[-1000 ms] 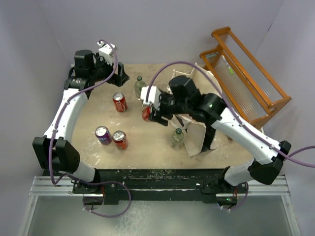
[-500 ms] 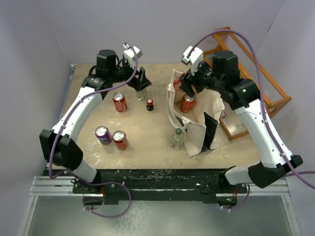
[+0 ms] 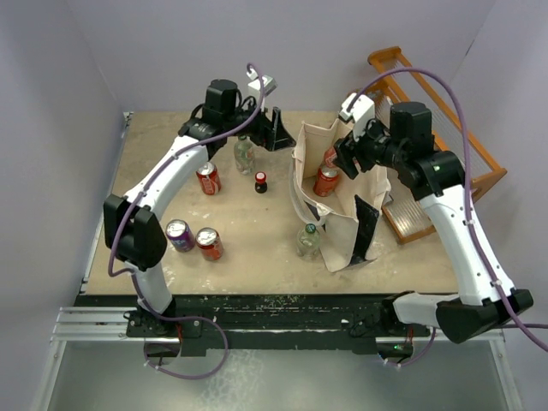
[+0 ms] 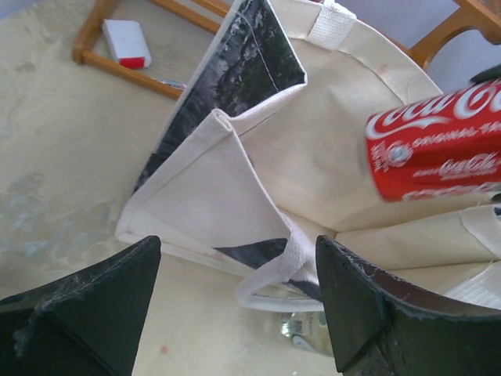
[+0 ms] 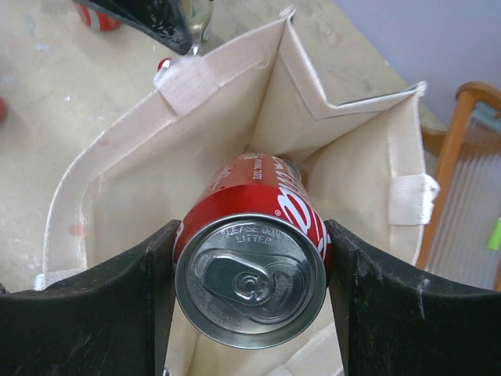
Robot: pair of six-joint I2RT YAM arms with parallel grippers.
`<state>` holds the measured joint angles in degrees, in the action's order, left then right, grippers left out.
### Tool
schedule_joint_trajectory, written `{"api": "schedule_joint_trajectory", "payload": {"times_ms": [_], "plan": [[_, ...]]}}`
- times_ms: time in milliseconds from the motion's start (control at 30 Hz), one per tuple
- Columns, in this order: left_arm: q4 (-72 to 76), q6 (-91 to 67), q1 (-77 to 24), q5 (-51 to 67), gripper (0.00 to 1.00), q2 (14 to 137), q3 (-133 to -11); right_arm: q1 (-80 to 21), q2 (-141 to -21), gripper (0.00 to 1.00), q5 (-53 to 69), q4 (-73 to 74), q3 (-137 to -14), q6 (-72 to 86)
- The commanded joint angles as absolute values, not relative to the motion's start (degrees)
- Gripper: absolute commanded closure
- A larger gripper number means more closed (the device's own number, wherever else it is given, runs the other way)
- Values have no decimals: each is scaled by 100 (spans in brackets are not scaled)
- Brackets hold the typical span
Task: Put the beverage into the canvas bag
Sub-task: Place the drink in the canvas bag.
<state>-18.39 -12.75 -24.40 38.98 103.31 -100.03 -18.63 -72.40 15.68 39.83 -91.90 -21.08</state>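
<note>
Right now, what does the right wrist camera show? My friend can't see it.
A red cola can, its silver top facing the camera, is gripped by the right claw and points down into the open cream bag. An orange wooden rack shows at the right edge.

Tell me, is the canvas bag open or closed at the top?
Open. The canvas bag gapes at the top, cream inner walls showing, and the right tool holds a red can over it.
</note>
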Motion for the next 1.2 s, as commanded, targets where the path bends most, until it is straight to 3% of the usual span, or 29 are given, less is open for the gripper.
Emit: {"api": "schedule_joint_trajectory", "payload": {"times_ms": [0,167,567,867,1167], "plan": [[-1400,-2029,-2568,4303,21,10569,-10419,-1872,-7192,68,1816,3349,-9124,-2445],[-1582,-2459,-2639,4521,31,10912,-10856,-1872,-7298,68,2057,3387,-8964,-2738],[-2134,-2522,-2737,3761,49,11206,-11155,-1872,-7983,68,2679,3688,-9041,-3629],[-1986,-2606,-2751,3939,71,11187,-10942,-1872,-8342,68,3213,3783,-8987,-4145],[-1683,-2500,-2751,4224,95,11029,-10672,-1872,-8587,68,2837,3683,-8837,-4193]]}}
